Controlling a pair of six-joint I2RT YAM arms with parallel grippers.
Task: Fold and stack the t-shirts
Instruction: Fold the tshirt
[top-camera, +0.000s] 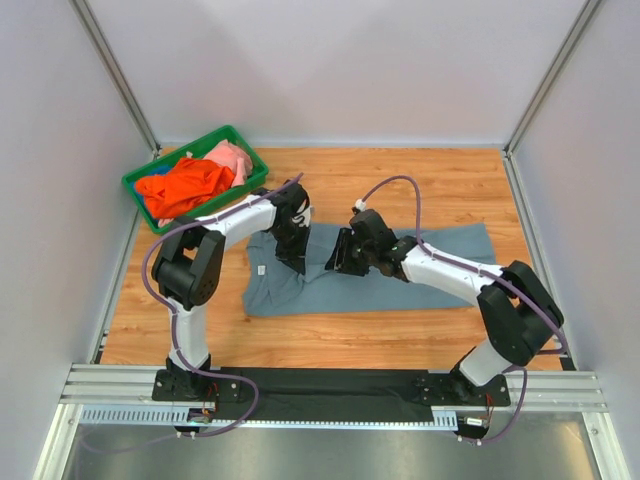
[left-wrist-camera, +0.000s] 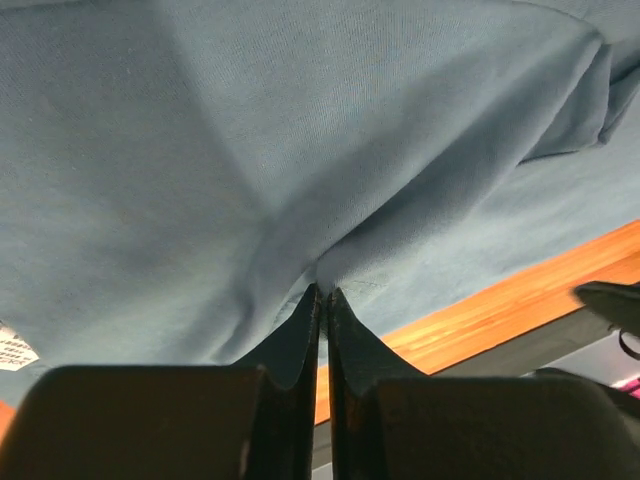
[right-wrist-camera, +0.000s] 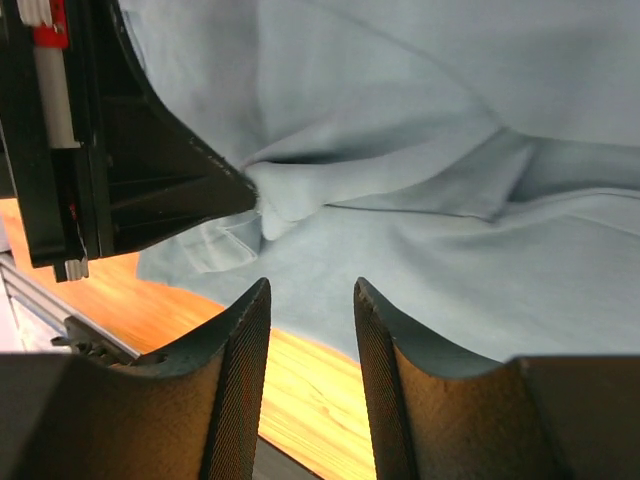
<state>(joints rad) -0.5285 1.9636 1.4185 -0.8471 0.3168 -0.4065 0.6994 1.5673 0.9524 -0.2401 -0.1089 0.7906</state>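
Slate-blue t-shirt (top-camera: 330, 295): long axis left–right, frame centre. Left gripper (left-wrist-camera: 322, 292) clamped on its cloth. Right gripper (right-wrist-camera: 312, 290) parted, empty, cloth below its tips.

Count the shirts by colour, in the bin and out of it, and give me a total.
Grey-blue shirt, outside the bin: 1
Orange shirt, in the bin: 1
Pink shirt, in the bin: 1
Blue shirt, in the bin: 1
Total: 4
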